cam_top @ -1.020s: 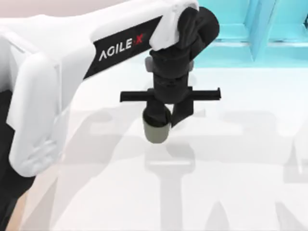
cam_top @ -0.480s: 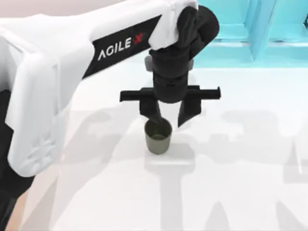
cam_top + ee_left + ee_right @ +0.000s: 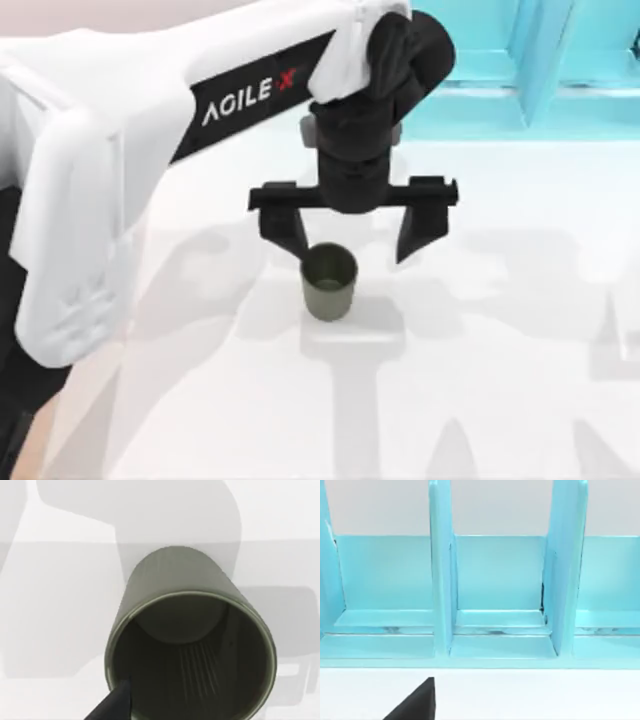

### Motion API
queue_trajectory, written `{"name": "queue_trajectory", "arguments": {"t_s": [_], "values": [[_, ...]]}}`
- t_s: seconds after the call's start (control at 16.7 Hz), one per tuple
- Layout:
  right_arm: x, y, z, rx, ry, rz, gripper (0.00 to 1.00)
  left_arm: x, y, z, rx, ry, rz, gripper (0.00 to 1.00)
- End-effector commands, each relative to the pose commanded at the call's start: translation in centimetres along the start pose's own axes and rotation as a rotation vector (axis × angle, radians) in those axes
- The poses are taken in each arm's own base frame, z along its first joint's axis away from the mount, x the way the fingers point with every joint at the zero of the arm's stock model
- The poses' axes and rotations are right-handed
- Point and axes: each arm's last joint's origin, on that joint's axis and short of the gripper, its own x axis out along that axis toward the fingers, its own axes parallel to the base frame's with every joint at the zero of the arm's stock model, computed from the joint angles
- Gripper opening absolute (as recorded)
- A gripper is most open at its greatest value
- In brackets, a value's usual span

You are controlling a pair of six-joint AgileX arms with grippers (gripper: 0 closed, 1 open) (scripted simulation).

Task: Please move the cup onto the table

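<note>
The olive-green cup (image 3: pixel 329 283) stands upright on the white table (image 3: pixel 500 400), near the middle of the top view. My left gripper (image 3: pixel 352 240) hovers just above it, open wide, one finger close by the cup's rim and the other well off to its right. Neither finger touches the cup. From the left wrist view I look down into the cup (image 3: pixel 190 645), dark inside, with one black fingertip (image 3: pixel 112 707) beside its rim. The right wrist view has a black fingertip (image 3: pixel 415 702) of my right gripper at its edge, facing the shelf.
A light-blue shelf unit (image 3: pixel 520 70) runs along the table's far right; its open compartments (image 3: pixel 495 580) face the right wrist camera. My left arm's white link (image 3: pixel 120 150) spans the upper left. Arm shadows lie across the table.
My left gripper has let go of the cup and its fingers have spread wide. The cup went from hanging in the fingers to standing on the table.
</note>
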Motion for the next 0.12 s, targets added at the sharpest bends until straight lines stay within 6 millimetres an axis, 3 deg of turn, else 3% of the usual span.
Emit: {"name": "queue_trajectory", "arguments": {"t_s": [0.12], "values": [[0.00,0.00,0.00,0.000,0.000,0.000,1.00,0.00,0.00,0.00,0.000,0.000,0.000,1.00]]}}
